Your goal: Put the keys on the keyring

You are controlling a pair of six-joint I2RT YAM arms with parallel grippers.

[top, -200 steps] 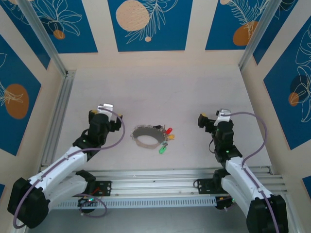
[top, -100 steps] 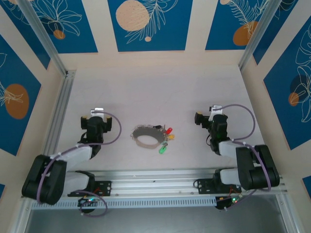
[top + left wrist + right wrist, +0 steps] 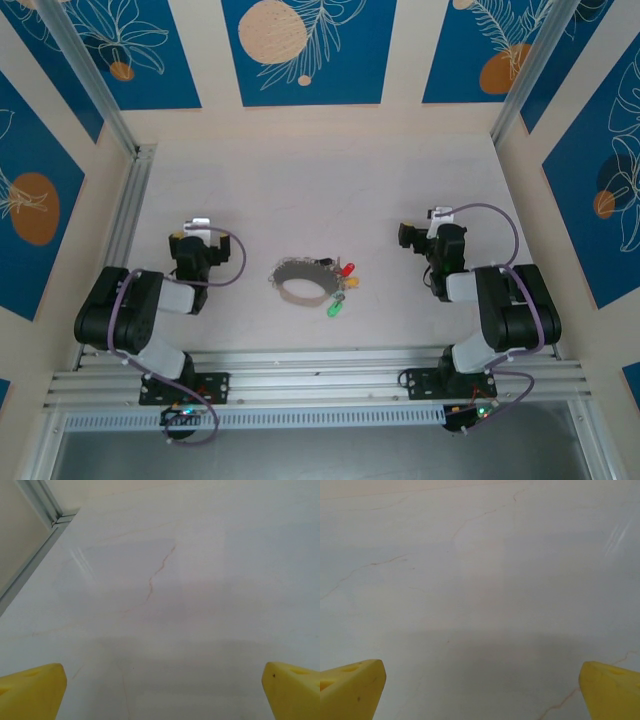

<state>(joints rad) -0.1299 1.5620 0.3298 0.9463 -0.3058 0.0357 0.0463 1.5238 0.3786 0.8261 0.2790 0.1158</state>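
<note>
The keyring, a thin grey hoop, lies flat on the pale table between the two arms. Small keys cluster at its right rim: a red-headed one, a yellow one and a green one. My left gripper rests well left of the hoop, and my right gripper rests well right of the keys. In the left wrist view the gripper is open, its yellow fingertips wide apart over bare table. The right gripper is likewise open, with nothing between its fingertips.
An aluminium rail runs along the table's left side and shows in the left wrist view. Slotted rails cross the near edge by the arm bases. Blue-patterned walls close in the table.
Both arms have folded back toward their bases, drawing the grippers down and slightly to the left. The hoop and keys have not moved. Both grippers stayed open.
</note>
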